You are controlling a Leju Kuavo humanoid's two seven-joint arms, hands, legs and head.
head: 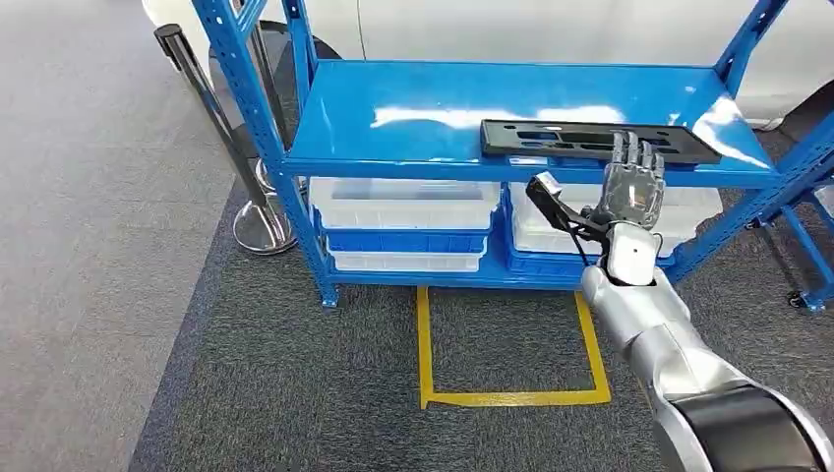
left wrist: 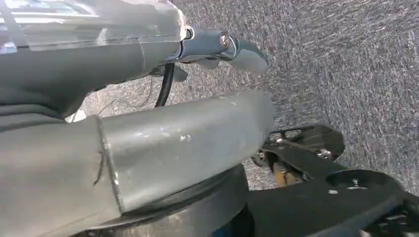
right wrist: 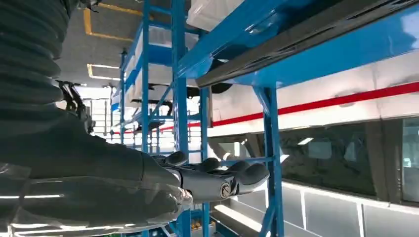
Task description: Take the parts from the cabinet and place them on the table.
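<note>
- Reaching toward the blue cabinet (head: 413,118), your right hand (head: 632,182) hangs at the shelf's front edge, just before the black part (head: 590,140) — fingers (head: 639,155) extended and apart, holding nothing.
- Lying flat on the top shelf toward its right end, the part is long, thin and slotted, its near edge at the shelf lip.
- Expect it to be rigid, light and smooth — likely to slide on glossy paint. Take the near long edge, close to mid-length, to prevent tipping.
- Left hand (left wrist: 148,54): fingers' state cannot be told.
</note>
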